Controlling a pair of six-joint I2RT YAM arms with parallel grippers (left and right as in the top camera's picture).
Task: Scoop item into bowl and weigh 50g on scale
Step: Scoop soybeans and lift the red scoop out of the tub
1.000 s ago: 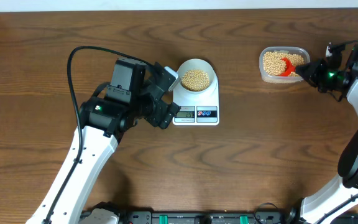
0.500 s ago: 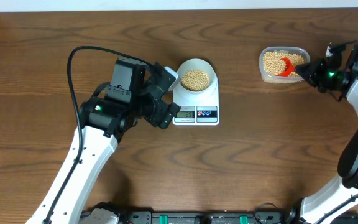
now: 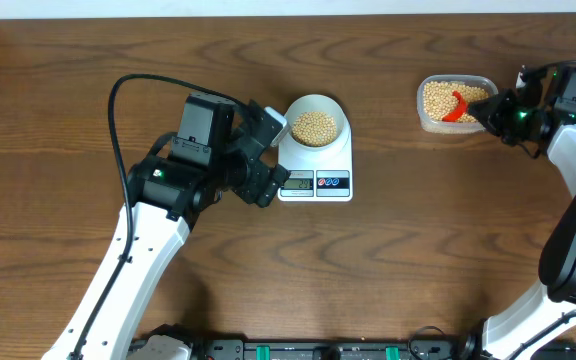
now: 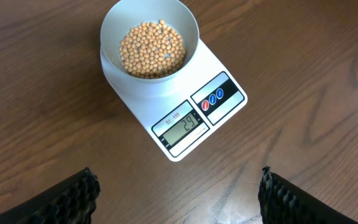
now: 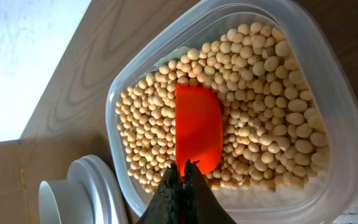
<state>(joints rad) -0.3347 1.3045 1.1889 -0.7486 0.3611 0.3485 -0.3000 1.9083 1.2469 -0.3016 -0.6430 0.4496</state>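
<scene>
The pale bowl holds tan beans and stands on the white scale; both also show in the left wrist view, the bowl on the scale, whose display reads about 29. My left gripper is open and empty above bare wood just left of the scale. My right gripper is shut on the handle of a red scoop, whose empty blade lies in the beans of the clear tub. Overhead, the scoop sits in the tub.
The tub stands at the back right of the wooden table. A white round object shows at the lower left of the right wrist view. The left arm lies just left of the scale.
The right gripper has shifted a little and turned the red scoop in the tub. The left arm, bowl and scale have not moved.
</scene>
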